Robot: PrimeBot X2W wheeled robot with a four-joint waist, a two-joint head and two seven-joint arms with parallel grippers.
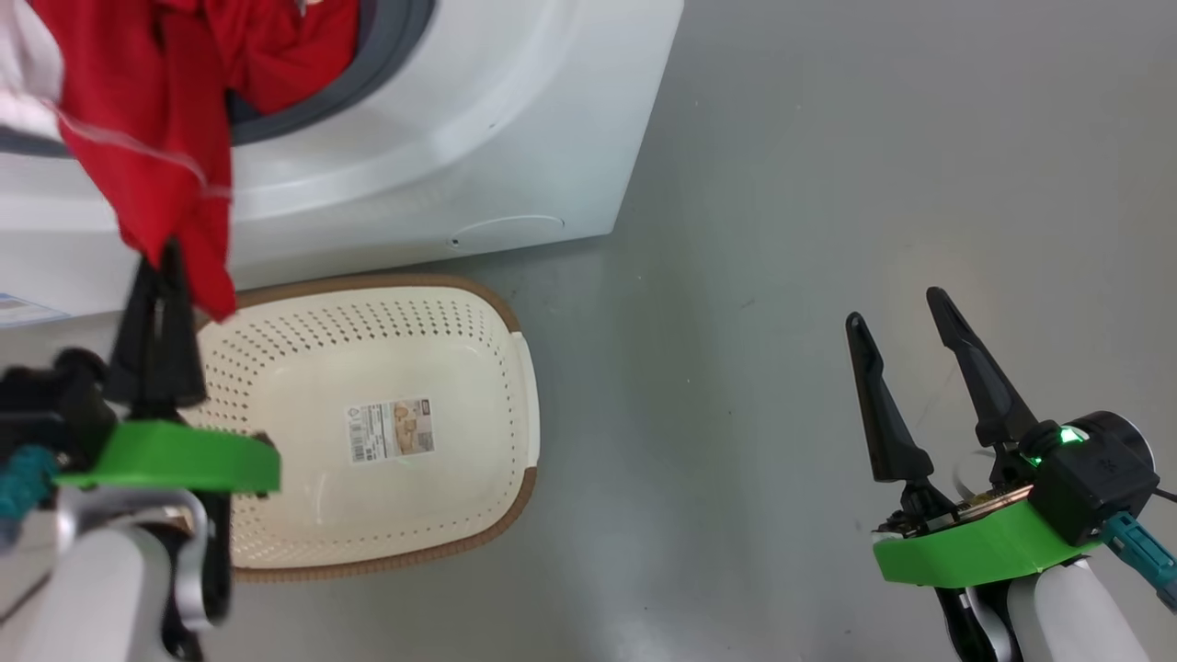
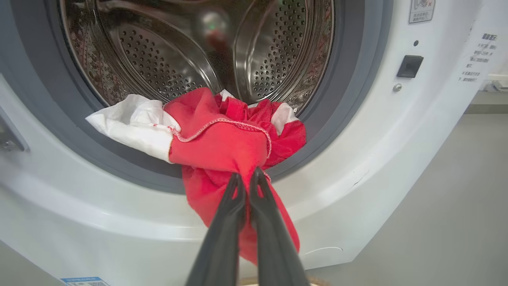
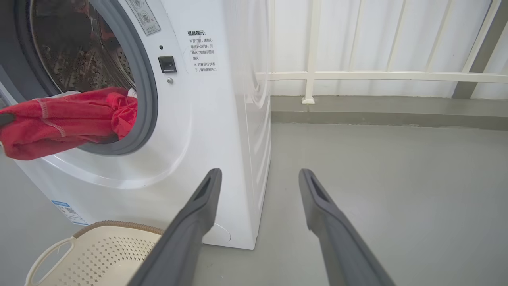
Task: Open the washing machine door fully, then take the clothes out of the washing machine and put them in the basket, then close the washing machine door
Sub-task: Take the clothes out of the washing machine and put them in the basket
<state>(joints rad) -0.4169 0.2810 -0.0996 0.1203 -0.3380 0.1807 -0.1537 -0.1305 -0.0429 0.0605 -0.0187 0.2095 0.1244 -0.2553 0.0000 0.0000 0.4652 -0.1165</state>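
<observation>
Now our left jaws pinch the clothes trailing from the washing machine, upper left; right jaws spread, lower right.

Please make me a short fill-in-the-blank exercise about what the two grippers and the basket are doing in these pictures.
1. The left gripper is shut on a ____ garment hanging out of the washing machine.
2. The right gripper is ____ and holds nothing.
3. The cream basket has ____ garments in it.
Missing words: red; open; no.
</observation>
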